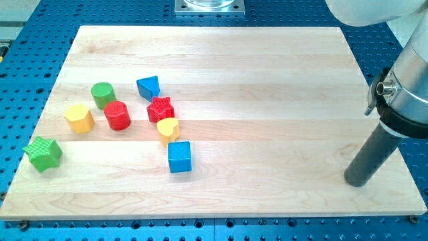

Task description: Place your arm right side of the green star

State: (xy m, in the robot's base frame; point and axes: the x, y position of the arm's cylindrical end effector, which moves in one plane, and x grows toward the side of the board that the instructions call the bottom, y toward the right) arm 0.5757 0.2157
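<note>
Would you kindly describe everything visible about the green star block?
The green star is a chunky, solid-looking block with a ridged star outline, bright green all over with a matte finish. It lies flat on the wooden board near the view's bottom left corner, apart from every other block; the yellow block is its nearest neighbour. My tip sits far off at the view's right, touching nothing.

My tip (359, 182) down, rod upright
</note>
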